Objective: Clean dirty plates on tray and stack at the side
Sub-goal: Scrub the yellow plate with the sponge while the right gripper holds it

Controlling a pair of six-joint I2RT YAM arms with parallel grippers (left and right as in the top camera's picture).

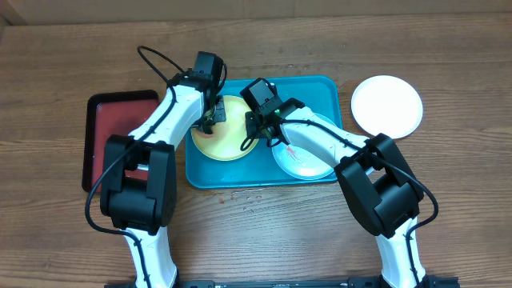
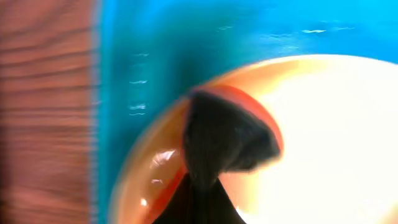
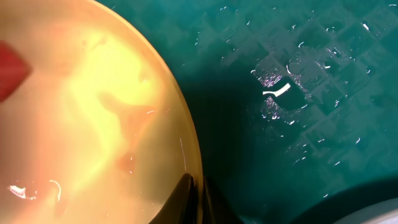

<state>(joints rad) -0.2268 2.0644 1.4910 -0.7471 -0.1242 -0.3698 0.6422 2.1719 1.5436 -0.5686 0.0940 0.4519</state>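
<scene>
The yellow-green plate [image 1: 230,144] lies in the left half of the teal tray [image 1: 320,85]. My left gripper [image 1: 210,120] is shut on a dark cleaning pad [image 2: 227,134] pressed onto the plate's [image 2: 329,143] rim; the pad's underside is red-orange. My right gripper [image 1: 256,133] is shut on the plate's right rim [image 3: 81,112], one finger [image 3: 200,196] on each side. The pale mint plate [image 1: 302,166], with a red smear, lies in the tray's right half. The white plate [image 1: 386,106] sits on the table to the right of the tray.
A smaller black-rimmed red tray [image 1: 104,132] lies left of the teal tray. The teal tray floor [image 3: 298,124] is wet with droplets. Wooden table [image 2: 43,93] shows left of the tray edge [image 2: 155,50].
</scene>
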